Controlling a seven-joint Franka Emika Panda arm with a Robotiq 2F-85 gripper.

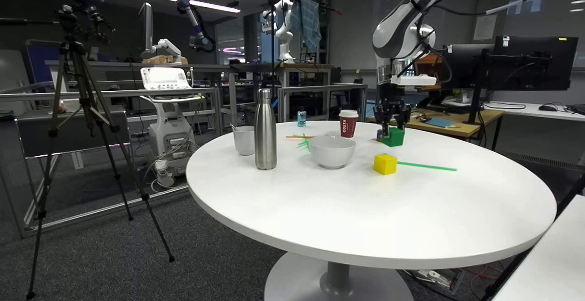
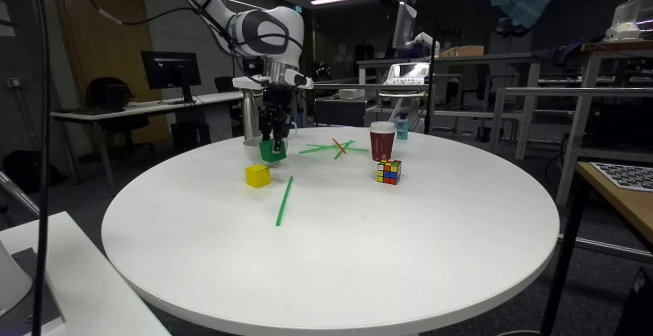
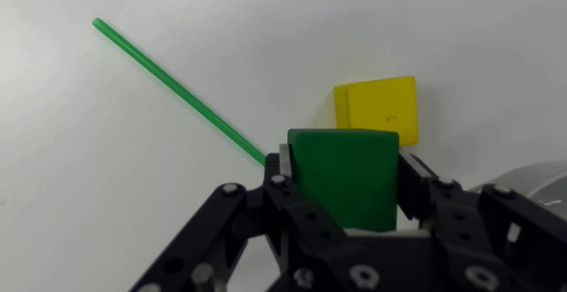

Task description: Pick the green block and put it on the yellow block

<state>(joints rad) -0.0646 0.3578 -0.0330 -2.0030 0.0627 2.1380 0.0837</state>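
Note:
The green block [image 1: 394, 138] is between the fingers of my gripper [image 1: 394, 127], with a finger against each side. In an exterior view the green block [image 2: 270, 153] looks slightly tilted and seems a little above the table. In the wrist view the green block [image 3: 347, 185] fills the space between the fingertips of my gripper [image 3: 347, 163]. The yellow block [image 1: 385, 164] sits on the white table, also seen in an exterior view [image 2: 257, 176]. In the wrist view the yellow block [image 3: 381, 106] lies just beyond the green block, which hides its near corner.
A thin green stick [image 2: 284, 201] lies beside the yellow block. A white bowl [image 1: 332, 151] stands close by, its edge showing in the wrist view [image 3: 531, 179]. A red cup [image 2: 381, 142], a puzzle cube [image 2: 389, 172], a steel bottle [image 1: 265, 129] and several loose sticks [image 2: 331, 147] are around.

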